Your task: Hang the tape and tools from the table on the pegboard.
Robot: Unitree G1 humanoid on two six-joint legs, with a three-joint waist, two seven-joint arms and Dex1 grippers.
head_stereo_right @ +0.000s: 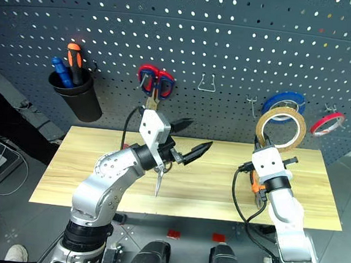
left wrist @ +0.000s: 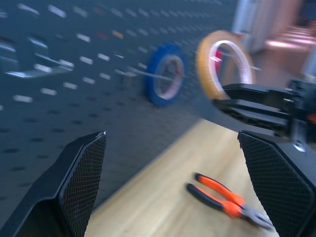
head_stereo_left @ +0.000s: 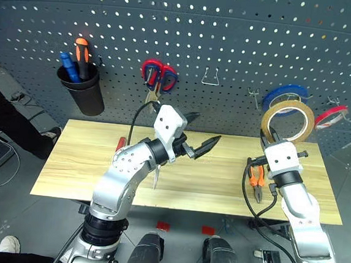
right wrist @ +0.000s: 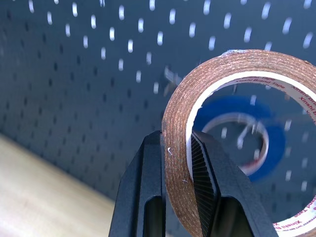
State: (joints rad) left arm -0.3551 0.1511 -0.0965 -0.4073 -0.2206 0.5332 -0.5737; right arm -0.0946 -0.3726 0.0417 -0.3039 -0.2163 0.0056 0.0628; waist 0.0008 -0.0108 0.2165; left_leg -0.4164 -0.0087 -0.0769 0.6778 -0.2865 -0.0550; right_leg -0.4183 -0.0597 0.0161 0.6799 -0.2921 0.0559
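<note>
Overhead, the pegboard [head_stereo_left: 232, 44] spanned the whole back of the scene, with the table [head_stereo_left: 86, 167] butted against its foot. On the board hung red-handled scissors [head_stereo_left: 158, 74], a blue roll [head_stereo_left: 284, 95] and a red roll [head_stereo_left: 332, 114] on hooks, plus a black cup [head_stereo_left: 83, 93] holding 2 screwdrivers. The right gripper [right wrist: 175, 148] was pinched hard across the rim of the tape [head_stereo_left: 288, 121], 1 finger inside the wide hole and 1 outside, holding the ring upright just in front of the blue roll. The left gripper [head_stereo_left: 199, 137] hung spread wide and empty above the middle of the table. The pliers [left wrist: 224, 202] lay flat on the wood near the right arm, small scissors [head_stereo_right: 159, 180] lay beneath the left forearm, and a red handle [head_stereo_left: 120, 144] peeked out behind that arm. The tape looked light and stiff, its wound edge offering decent friction; gripping through the hole seemed right, since the open centre must slide over a hook.
</note>
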